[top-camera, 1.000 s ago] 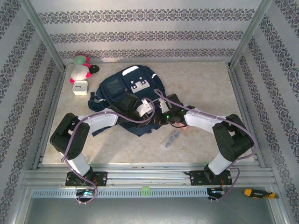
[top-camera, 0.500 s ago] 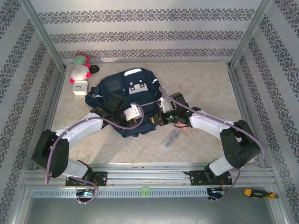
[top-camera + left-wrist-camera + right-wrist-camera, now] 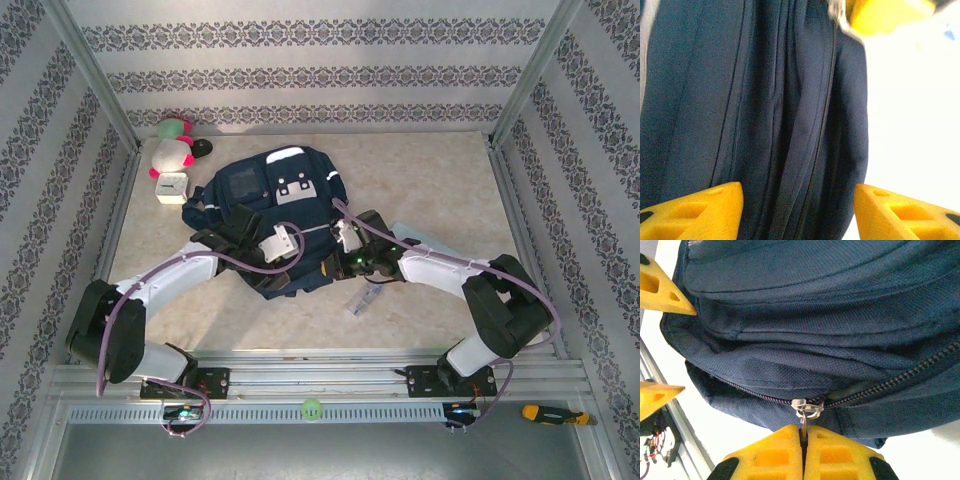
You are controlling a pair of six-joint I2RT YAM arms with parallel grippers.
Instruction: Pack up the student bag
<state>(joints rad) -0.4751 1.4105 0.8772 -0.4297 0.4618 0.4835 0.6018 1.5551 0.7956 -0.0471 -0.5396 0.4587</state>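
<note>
Right fingers [image 3: 767,457] pinch the silver zipper pull [image 3: 805,411] of the navy-blue fabric backpack [image 3: 318,200]. Left fingers [image 3: 695,212] stand spread over it.

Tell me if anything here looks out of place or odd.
Nothing spilled or damaged. Two strays: a small grey item lies loose on the table beside the bag, and a yellow-handled tool sits off the table, on the frame at the near right. The right gripper pinches the zipper pull, as expected.

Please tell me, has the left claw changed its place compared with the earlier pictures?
Yes. The left claw has moved left over the student bag, toward the table side where the white cube stands.
</note>
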